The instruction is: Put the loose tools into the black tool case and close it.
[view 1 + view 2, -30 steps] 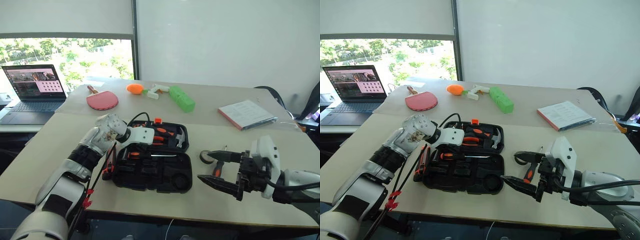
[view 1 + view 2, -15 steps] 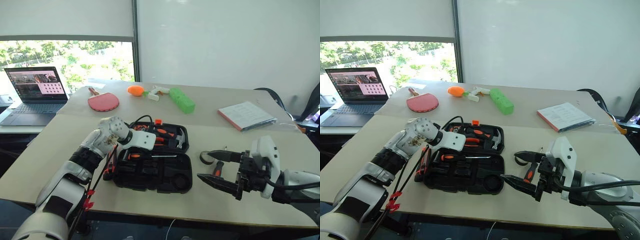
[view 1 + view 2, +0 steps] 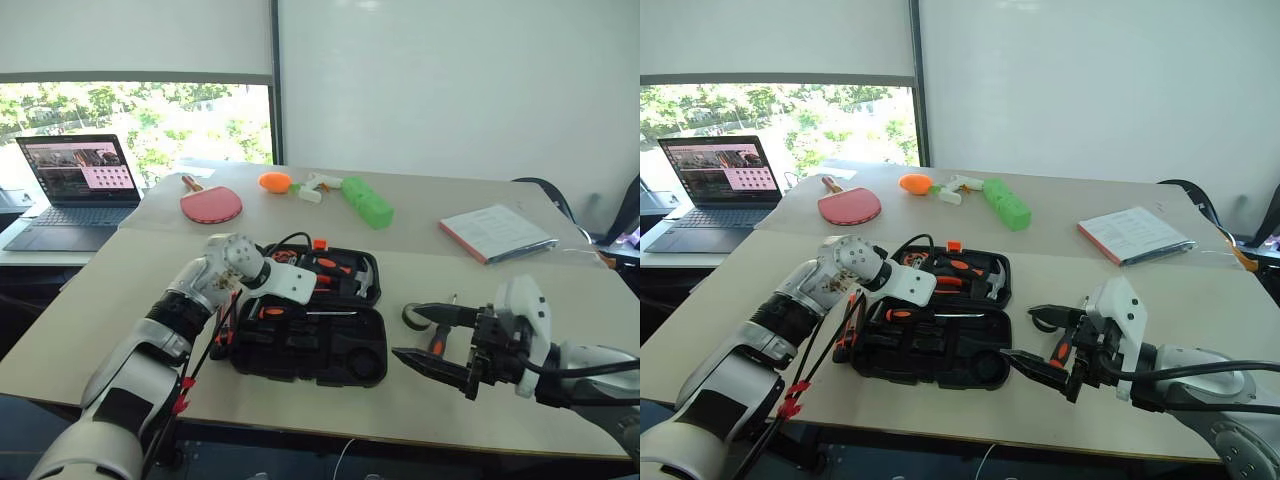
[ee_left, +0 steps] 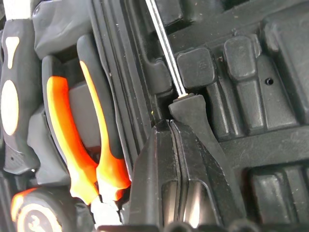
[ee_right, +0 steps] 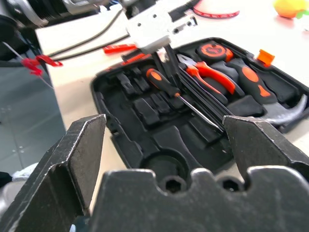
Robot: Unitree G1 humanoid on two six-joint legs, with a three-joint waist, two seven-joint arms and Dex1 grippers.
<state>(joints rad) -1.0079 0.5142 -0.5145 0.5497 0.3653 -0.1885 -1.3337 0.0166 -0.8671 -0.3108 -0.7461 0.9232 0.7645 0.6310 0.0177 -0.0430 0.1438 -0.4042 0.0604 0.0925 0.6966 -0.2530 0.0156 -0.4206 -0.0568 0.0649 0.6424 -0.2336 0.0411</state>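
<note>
The black tool case (image 3: 310,320) lay open on the bench (image 3: 120,290), flat, with its lid half on the far side. The left jaws (image 5: 170,52) were pressed together with nothing between them, and they pointed down into the case, with the tips touching, or almost touching, the handle end of a black-and-orange screwdriver (image 5: 166,86) that lay in a slot in the middle. From the left wrist view the tips sat right against the black end of that handle, so it looked like they were pushing it down into its place. Just beside the left jaws, in the lid half, were the orange pliers (image 4: 72,130) and a hammer (image 3: 362,277). The right jaws (image 3: 425,338) were wide apart and held nothing. They hung over the bench beside the case. Near those jaws lay the small tape roll (image 3: 411,316) and another screwdriver (image 3: 1061,348) with an orange handle, both not yet in the case. A knife (image 3: 846,325) lay just beside the other edge of the case. What could go wrong: the closed left jaws could slip off the round handle and knock the screwdriver out of its slot. If a tool sat crooked, the lid might not shut. The right jaws could also bump the tape roll, and it could roll away.
</note>
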